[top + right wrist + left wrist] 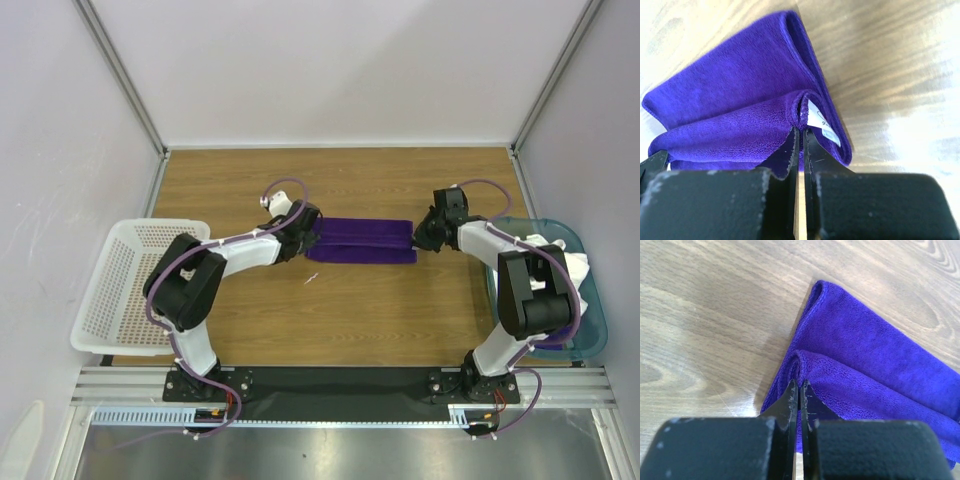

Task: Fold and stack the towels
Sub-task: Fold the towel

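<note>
While left gripper [308, 238], right gripper [418, 240] clamped on purple towel [362, 238]: white towel [580, 266] in bin [600, 325].

Wood-grain tabletop [400, 320] between pale walls [340, 70], aluminium corner posts [122, 75]

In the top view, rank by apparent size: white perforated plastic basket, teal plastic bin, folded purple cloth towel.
Largest, unranked: white perforated plastic basket and teal plastic bin look alike; the right arm hides part of the bin.
Smallest: folded purple cloth towel.
</note>
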`<state>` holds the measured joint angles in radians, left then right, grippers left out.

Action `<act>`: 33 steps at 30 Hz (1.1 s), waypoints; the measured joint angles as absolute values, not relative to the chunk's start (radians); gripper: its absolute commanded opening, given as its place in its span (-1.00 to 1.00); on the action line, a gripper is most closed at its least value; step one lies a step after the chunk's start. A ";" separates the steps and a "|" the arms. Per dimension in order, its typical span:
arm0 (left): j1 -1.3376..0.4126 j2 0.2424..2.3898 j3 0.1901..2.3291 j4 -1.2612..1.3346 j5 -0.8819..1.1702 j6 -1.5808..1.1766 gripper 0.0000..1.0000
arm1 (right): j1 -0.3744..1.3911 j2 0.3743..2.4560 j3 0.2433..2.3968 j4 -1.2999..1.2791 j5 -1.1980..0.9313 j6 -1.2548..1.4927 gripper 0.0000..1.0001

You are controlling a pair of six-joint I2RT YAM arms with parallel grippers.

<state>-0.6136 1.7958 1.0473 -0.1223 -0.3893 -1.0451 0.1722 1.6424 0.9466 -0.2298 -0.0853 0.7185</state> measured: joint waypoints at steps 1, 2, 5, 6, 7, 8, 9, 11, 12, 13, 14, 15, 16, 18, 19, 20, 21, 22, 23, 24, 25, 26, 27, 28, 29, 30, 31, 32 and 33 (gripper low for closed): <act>-0.613 1.796 1.050 -0.123 -0.390 -1.045 -0.99 | 0.172 1.650 0.955 -0.230 -0.085 0.716 -1.00; -0.612 1.796 1.054 -0.123 -0.390 -1.043 -0.99 | 0.171 1.659 0.967 -0.233 -0.084 0.713 -1.00; -0.608 1.796 1.068 -0.122 -0.395 -1.037 -0.99 | 0.168 1.677 0.999 -0.236 -0.084 0.705 -1.00; -0.606 1.796 1.073 -0.120 -0.398 -1.036 -0.99 | 0.168 1.679 1.007 -0.236 -0.084 0.702 -1.00; -0.606 1.796 1.076 -0.118 -0.400 -1.035 -0.99 | 0.168 1.679 1.011 -0.236 -0.083 0.702 -1.00; -0.605 1.797 1.078 -0.116 -0.402 -1.033 -0.99 | 0.167 1.679 1.016 -0.236 -0.083 0.701 -1.00; -0.604 1.799 1.082 -0.116 -0.405 -1.029 -0.99 | 0.167 1.682 1.021 -0.237 -0.083 0.698 -1.00; -0.604 1.810 1.096 -0.117 -0.409 -1.027 -1.00 | 0.166 1.695 1.040 -0.241 -0.078 0.694 -1.00; -0.604 1.819 1.103 -0.117 -0.409 -1.027 -0.99 | 0.165 1.705 1.049 -0.242 -0.076 0.693 -1.00; -0.604 1.826 1.108 -0.117 -0.408 -1.027 -0.99 | 0.163 1.714 1.058 -0.242 -0.075 0.689 -1.00; -0.604 1.834 1.111 -0.117 -0.408 -1.027 -0.99 | 0.161 1.726 1.067 -0.242 -0.075 0.686 -0.92; -0.603 1.841 1.113 -0.117 -0.408 -1.028 -0.99 | 0.159 1.737 1.075 -0.242 -0.075 0.683 -0.84; -0.603 1.848 1.115 -0.118 -0.407 -1.028 -0.99 | 0.157 1.747 1.080 -0.242 -0.075 0.682 -0.78; -0.603 1.864 1.124 -0.122 -0.406 -1.027 -0.90 | 0.155 1.763 1.087 -0.242 -0.077 0.681 -0.49; -0.601 1.871 1.131 -0.123 -0.406 -1.027 -0.83 | 0.154 1.768 1.088 -0.241 -0.077 0.681 -0.37; -0.600 1.876 1.139 -0.125 -0.407 -1.026 -0.77 | 0.152 1.771 1.089 -0.241 -0.077 0.681 -0.20; -0.596 1.881 1.149 -0.126 -0.407 -1.024 -0.67 | 0.149 1.774 1.091 -0.241 -0.078 0.683 -0.15; -0.592 1.885 1.161 -0.130 -0.408 -1.019 -0.62 | 0.146 1.776 1.093 -0.240 -0.078 0.682 -0.11; -0.587 1.888 1.172 -0.133 -0.409 -1.019 -0.53 | 0.142 1.777 1.097 -0.239 -0.080 0.683 -0.05; -0.581 1.890 1.185 -0.133 -0.410 -1.018 -0.49 | 0.139 1.779 1.102 -0.239 -0.083 0.686 -0.01; -0.574 1.891 1.196 -0.133 -0.413 -1.018 -0.47 | 0.135 1.781 1.109 -0.232 -0.088 0.689 0.00; -0.569 1.892 1.205 -0.133 -0.414 -1.019 -0.38 | 0.133 1.784 1.117 -0.223 -0.090 0.694 0.02; -0.563 1.892 1.216 -0.133 -0.416 -1.019 -0.34 | 0.131 1.788 1.126 -0.211 -0.096 0.703 0.02; -0.556 1.894 1.227 -0.130 -0.417 -1.020 -0.32 | 0.129 1.794 1.134 -0.190 -0.101 0.714 0.03; -0.551 1.898 1.238 -0.128 -0.417 -1.020 -0.24 | 0.128 1.798 1.140 -0.177 -0.105 0.721 0.03; -0.545 1.905 1.249 -0.125 -0.417 -1.021 -0.20 | 0.127 1.805 1.145 -0.159 -0.114 0.733 0.04; -0.539 1.915 1.262 -0.120 -0.417 -1.021 -0.17 | 0.126 1.811 1.150 -0.139 -0.121 0.746 0.04; -0.535 1.926 1.275 -0.118 -0.416 -1.021 -0.06 | 0.126 1.821 1.154 -0.120 -0.127 0.758 0.05; -0.530 1.943 1.291 -0.114 -0.416 -1.021 -0.01 | 0.126 1.830 1.158 -0.104 -0.133 0.770 0.05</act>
